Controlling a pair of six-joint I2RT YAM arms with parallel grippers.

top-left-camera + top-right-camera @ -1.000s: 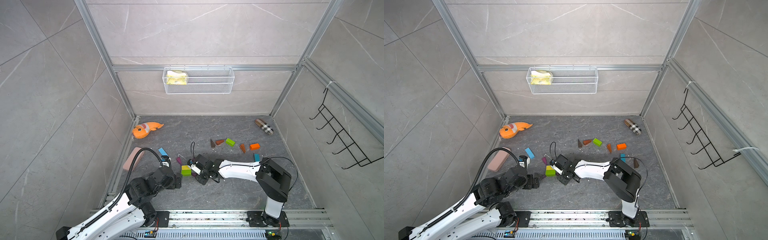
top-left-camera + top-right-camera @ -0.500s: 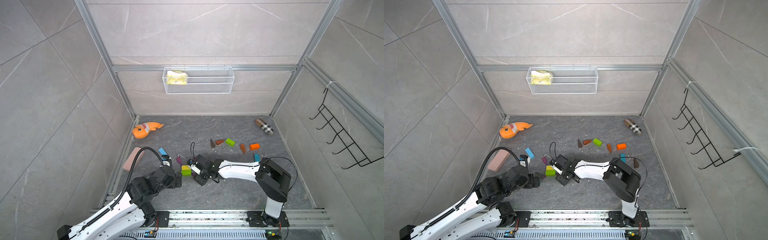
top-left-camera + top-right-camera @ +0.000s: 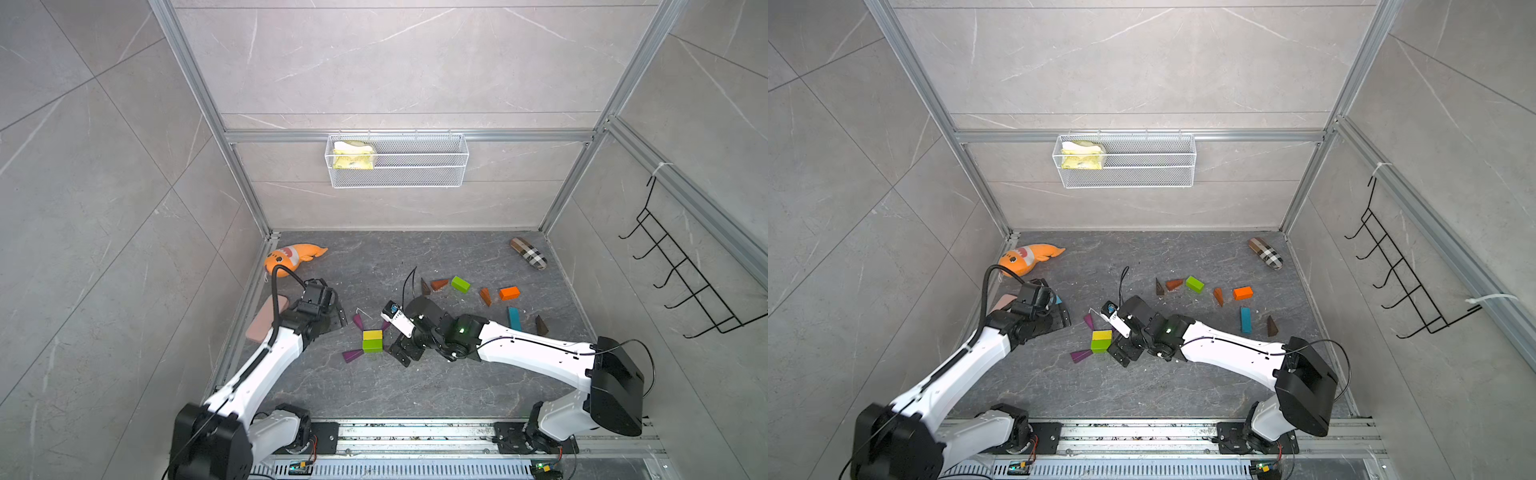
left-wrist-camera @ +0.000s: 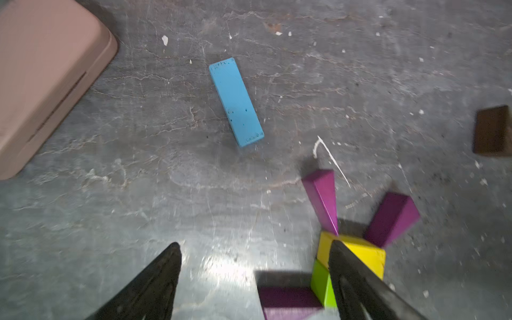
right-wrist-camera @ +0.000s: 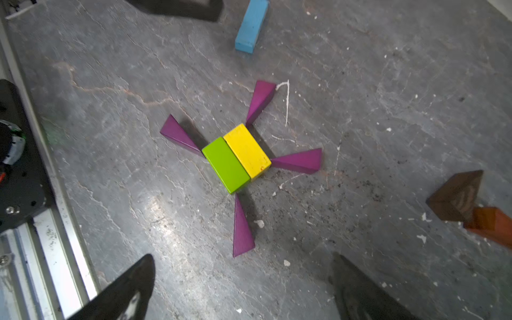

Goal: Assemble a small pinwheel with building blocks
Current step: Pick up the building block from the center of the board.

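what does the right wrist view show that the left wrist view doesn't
Only the right wrist view: all four purple wedges fanned around the centre pair, an orange-brown wedge, and the aluminium rail. Only the left wrist view: the pink case; just three of the purple wedges appear there. Both: the yellow brick set against the green brick, and the light-blue bar.

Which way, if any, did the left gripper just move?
Yes: left gripper moved away from the front rail, from beside the green block to level with the pink case.
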